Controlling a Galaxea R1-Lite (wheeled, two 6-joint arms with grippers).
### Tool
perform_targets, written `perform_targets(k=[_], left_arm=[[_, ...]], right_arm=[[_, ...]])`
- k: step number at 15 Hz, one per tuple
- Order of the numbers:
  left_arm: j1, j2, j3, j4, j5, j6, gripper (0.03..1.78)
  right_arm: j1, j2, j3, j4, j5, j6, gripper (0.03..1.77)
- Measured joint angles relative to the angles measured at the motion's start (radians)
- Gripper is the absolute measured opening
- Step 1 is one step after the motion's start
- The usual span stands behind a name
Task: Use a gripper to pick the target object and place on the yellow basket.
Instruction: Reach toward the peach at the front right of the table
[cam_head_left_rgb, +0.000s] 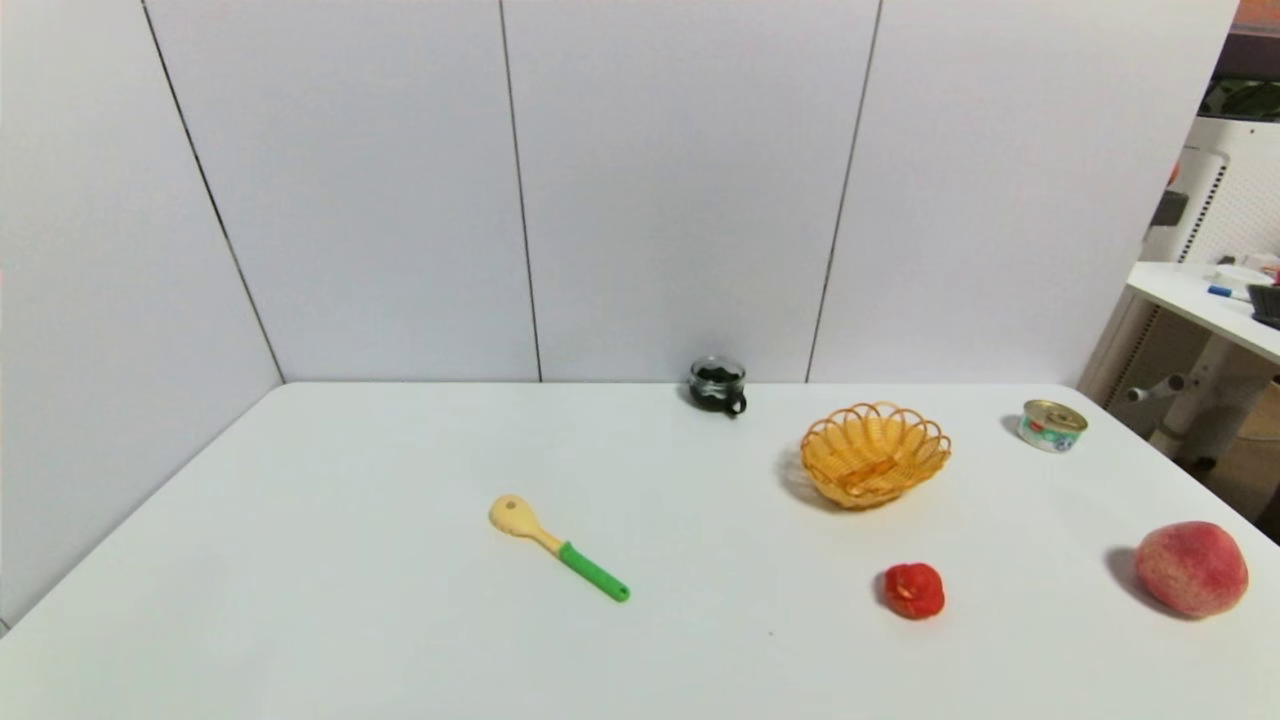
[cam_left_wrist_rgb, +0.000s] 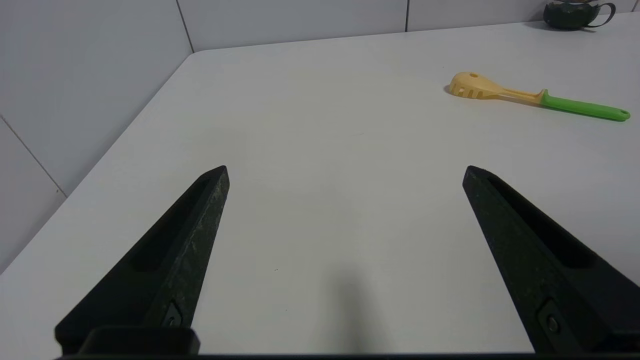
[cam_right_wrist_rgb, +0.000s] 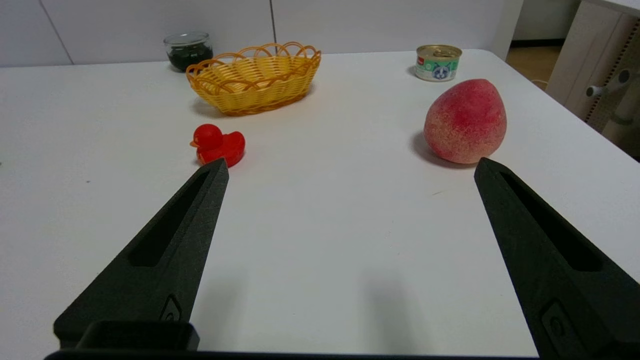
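Before the pick: the right end effector (cam_right_wrist_rgb: 350, 170) hovers wide open and empty over the near worktop (cam_head_left_rgb: 400, 620), the peach (cam_right_wrist_rgb: 465, 121) just beyond it, far right. Next comes a reach to straddle the fruit; the yellow basket (cam_head_left_rgb: 875, 455) waits farther back. The left end effector (cam_left_wrist_rgb: 345, 172), also wide, idles near left.
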Motion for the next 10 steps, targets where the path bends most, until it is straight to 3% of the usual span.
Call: perform_targets(k=[10], left_arm=[[0.000, 0.000, 0.000, 0.000, 0.000, 0.000, 1.69]], right_arm=[[0.000, 0.000, 0.000, 0.000, 0.003, -0.006, 1.70]])
